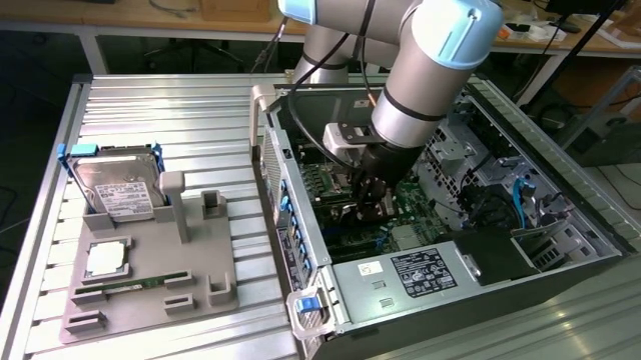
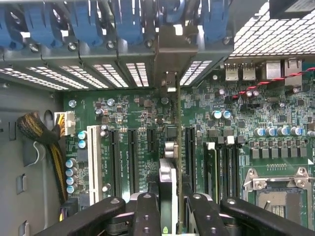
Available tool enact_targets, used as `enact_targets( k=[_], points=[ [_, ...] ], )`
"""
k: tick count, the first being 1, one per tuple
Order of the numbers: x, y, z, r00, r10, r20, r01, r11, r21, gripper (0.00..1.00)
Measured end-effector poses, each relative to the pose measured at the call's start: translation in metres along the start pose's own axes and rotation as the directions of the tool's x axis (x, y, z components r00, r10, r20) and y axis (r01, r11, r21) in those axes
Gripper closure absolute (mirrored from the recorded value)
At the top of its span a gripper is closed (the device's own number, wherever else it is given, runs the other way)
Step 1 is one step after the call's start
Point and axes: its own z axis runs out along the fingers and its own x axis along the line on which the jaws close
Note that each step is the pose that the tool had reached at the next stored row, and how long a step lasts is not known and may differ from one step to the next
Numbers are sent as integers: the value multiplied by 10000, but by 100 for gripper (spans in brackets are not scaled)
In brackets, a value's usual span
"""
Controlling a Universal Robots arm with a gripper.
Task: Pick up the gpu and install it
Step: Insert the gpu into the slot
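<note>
While lowered inside the computer case (image 1: 561,247), tool (image 2: 170,206) pinching gpu (image 2: 168,147) edge-on above motherboard (image 2: 275,113) slots. Light, stiff, fragile card; best held by board edges, never components.

Ribbed metal tabletop (image 1: 180,112): grey parts tray (image 1: 150,277) at 9 o'clock, my open PC case (image 1: 561,285) at 3 o'clock.

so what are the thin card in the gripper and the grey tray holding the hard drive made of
The thin card with its silvery end bracket: apparently circuit board plus bare sheet metal, judging by the shine. The matte grey tray: probably moulded or printed plastic, given its dull, uniform surface.
</note>
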Motion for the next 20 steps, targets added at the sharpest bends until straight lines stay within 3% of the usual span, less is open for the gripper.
enact_targets(
  k=[4, 5, 6, 13, 20],
  points=[
    [0, -2, 3, 10000, -3, -5, 3, 9998, -182, 73],
    [0, -4, 5, 10000, -6, -7, 6, 9995, -322, 73],
    [1, -1, 5, 10000, -1, -10, 1, 9994, -343, 73],
    [2, -3, 33, 10000, -1, -9, 1, 9994, -345, 73],
    [0, -11, 41, 10000, -5, 46, 7, 9994, -347, 73]
  ],
)
